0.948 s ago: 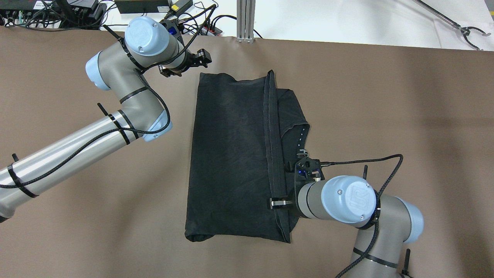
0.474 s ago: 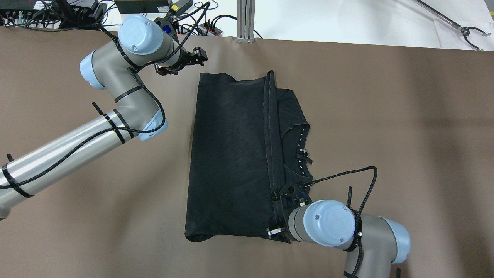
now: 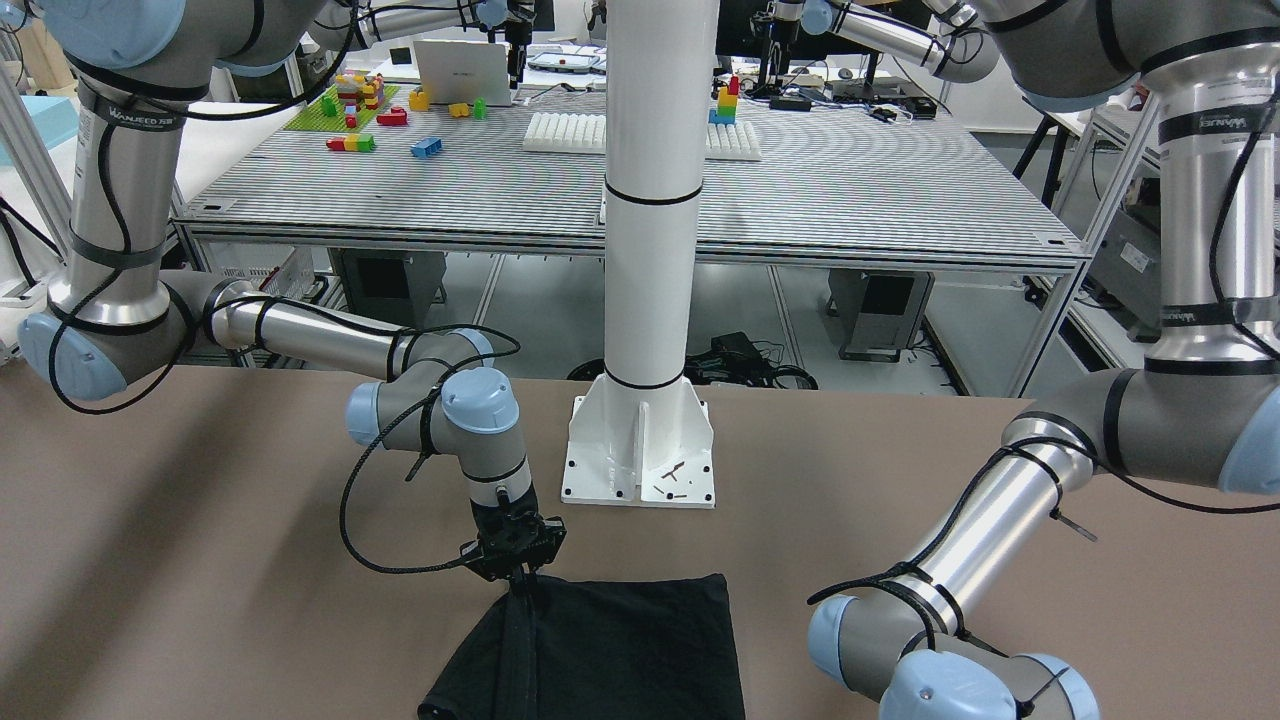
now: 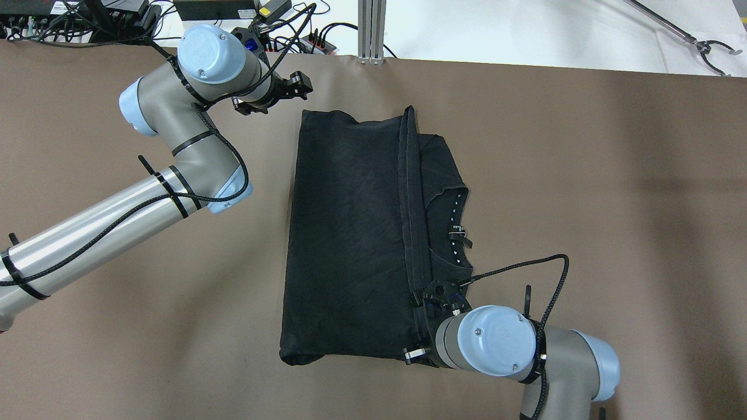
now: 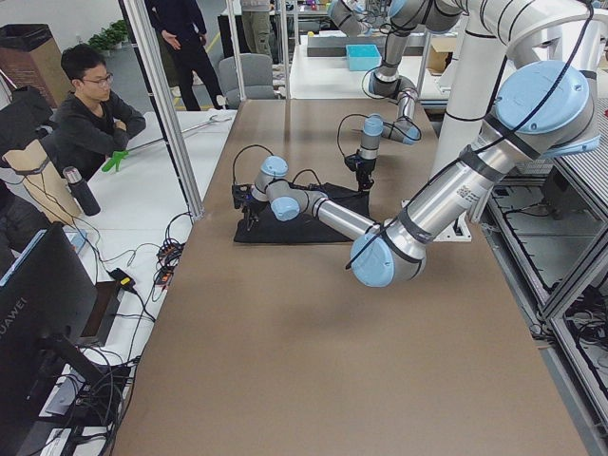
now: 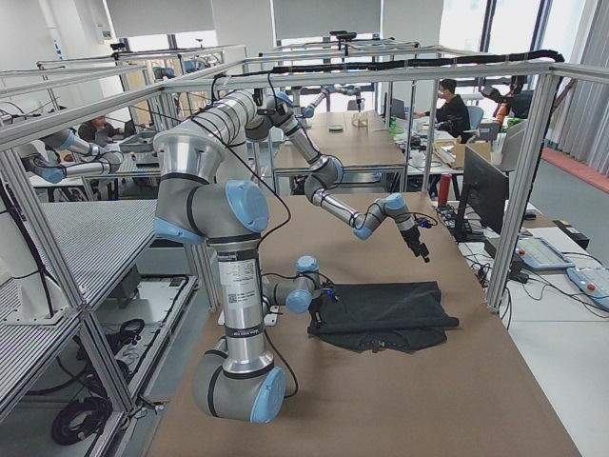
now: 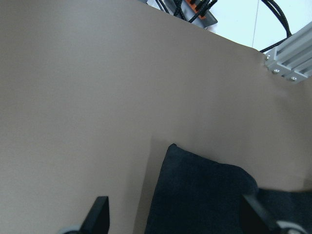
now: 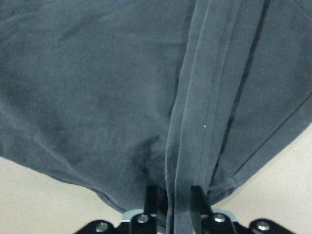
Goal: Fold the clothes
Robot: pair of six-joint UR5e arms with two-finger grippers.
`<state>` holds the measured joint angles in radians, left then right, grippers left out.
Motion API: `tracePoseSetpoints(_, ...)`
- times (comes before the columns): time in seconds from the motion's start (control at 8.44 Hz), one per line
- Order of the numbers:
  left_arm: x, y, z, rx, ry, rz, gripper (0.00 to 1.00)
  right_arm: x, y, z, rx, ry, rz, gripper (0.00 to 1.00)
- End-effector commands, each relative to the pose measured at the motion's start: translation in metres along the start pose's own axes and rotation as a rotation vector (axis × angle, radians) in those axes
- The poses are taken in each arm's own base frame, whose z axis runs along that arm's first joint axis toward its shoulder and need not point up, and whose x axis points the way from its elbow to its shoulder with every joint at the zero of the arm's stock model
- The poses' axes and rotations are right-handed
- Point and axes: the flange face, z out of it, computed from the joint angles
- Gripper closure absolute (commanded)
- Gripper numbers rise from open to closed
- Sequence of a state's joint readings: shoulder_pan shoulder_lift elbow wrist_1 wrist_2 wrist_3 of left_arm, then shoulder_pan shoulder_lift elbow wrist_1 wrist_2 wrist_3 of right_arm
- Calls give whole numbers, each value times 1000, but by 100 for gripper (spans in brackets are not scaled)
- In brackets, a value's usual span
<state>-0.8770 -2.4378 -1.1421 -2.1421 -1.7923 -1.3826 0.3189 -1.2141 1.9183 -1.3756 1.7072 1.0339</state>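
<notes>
The black garment lies folded flat on the brown table, with a doubled hem running down its right part; it also shows in the front view. My right gripper is at the near end of that hem. In the right wrist view the gripper is part open with the hem between its fingers. In the front view the cloth rises to the gripper. My left gripper is open and empty, just off the garment's far left corner.
The white pillar's base plate stands on the table just behind the garment's near edge. An aluminium post and cables lie along the far edge. A seated person is beyond that edge.
My right gripper has moved along the hem from its middle to the garment's near edge. My left arm has drawn slightly back to the left, away from the far corner.
</notes>
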Motion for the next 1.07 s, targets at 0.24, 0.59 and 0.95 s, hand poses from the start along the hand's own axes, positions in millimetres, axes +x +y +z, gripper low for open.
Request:
tracePoseSetpoints(0.24, -6, 1, 3, -2, -8, -2, 6, -7, 9, 6, 14, 25, -11, 79)
tracePoseSetpoints(0.59, -16, 2, 8, -1, -20, -3, 6, 1, 2, 1, 10, 28, -6, 100)
tracePoseSetpoints(0.95, -21, 3, 9, -1, -22, -4, 6, 35, -20, -19, -23, 84, -36, 100)
